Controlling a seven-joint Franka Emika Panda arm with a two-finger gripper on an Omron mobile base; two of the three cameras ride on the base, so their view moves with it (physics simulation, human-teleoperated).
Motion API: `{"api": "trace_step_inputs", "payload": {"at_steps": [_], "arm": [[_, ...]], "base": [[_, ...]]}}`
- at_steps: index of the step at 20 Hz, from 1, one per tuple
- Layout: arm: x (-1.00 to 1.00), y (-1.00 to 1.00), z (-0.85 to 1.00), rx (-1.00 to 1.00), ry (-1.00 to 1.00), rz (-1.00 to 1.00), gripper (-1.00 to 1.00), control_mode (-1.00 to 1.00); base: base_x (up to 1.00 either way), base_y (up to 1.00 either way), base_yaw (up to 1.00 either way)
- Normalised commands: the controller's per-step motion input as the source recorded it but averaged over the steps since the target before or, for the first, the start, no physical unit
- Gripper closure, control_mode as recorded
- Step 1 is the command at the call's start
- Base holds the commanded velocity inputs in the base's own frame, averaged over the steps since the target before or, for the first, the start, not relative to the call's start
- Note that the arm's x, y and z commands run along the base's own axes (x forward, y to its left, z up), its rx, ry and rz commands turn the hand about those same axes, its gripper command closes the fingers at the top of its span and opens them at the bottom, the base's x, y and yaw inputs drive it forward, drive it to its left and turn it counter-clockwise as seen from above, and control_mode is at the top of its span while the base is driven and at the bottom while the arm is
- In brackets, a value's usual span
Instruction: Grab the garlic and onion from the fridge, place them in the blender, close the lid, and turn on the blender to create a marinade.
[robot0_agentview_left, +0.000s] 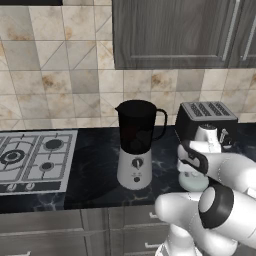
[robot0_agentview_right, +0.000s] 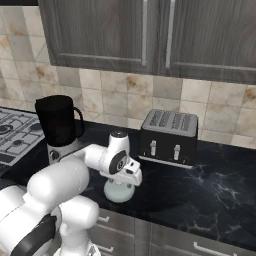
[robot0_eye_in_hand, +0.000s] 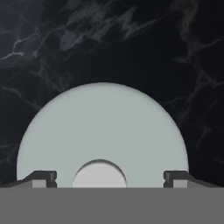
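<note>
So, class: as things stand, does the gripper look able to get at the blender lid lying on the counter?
Probably yes. The gripper sits directly above the lid, its fingertips spread to either side of the lid's small knob, with nothing between. The toaster and blender stand off to the sides.

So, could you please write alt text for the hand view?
A round pale grey-green lid with a small knob at its centre lies on a black marbled counter, seen from directly above. The open pincer hangs over it, one dark fingertip on each side of the knob.
</note>
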Motion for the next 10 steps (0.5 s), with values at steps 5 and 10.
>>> {"api": "trace_step_inputs", "payload": {"at_steps": [5,10], "arm": [[-0.14,0.00,-0.25,0.00,0.00,0.00,-1.00,-1.00],[0.00,0.00,-0.22,0.00,0.00,0.00,-1.00,-1.00]], "base": [[0.00,0.00,0.00],[0.00,0.00,0.00]]}}
